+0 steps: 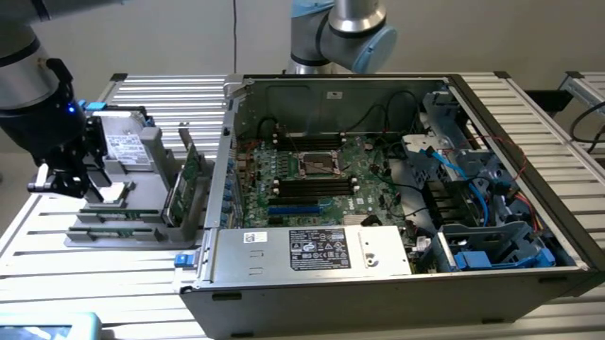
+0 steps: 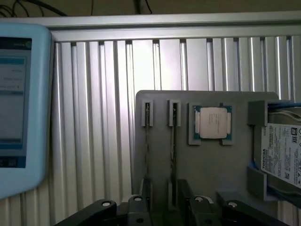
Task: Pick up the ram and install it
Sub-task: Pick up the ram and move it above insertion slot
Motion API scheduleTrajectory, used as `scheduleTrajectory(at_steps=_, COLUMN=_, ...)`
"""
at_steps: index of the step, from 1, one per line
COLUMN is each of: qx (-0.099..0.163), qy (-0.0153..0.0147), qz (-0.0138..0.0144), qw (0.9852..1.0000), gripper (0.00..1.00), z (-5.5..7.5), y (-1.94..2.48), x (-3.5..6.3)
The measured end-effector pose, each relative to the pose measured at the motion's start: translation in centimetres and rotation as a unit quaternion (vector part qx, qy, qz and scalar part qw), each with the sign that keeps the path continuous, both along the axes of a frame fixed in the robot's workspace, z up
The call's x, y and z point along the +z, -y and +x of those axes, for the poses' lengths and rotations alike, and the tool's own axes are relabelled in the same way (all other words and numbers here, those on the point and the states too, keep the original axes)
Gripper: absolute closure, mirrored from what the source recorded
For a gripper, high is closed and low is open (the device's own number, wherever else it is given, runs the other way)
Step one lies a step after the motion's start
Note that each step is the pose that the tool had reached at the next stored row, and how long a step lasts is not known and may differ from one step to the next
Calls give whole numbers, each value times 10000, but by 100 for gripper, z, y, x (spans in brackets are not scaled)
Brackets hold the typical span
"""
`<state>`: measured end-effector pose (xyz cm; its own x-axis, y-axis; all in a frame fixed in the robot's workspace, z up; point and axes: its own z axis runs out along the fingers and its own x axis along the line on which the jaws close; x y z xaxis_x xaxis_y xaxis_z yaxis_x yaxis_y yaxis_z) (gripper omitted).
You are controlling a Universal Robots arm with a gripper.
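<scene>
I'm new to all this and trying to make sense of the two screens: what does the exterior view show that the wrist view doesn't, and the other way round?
Exterior view: the open computer case with its green main board, and a green card standing upright beside the case.

Wrist view: the whole of a square processor chip lying in a pocket of the grey tray.

Both: the open gripper above that tray, two memory sticks standing on edge in it, a hard drive and the slatted metal table.

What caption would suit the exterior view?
Open robot hand hovers over a gray tray of memory sticks beside an opened computer.
</scene>
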<state>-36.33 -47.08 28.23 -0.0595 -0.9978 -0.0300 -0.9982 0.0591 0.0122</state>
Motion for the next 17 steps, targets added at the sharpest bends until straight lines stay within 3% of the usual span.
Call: scheduleTrajectory(at_steps=17, qx=0, qy=-5, qz=0, qw=10000, gripper=63, z=41, y=60, x=-309)
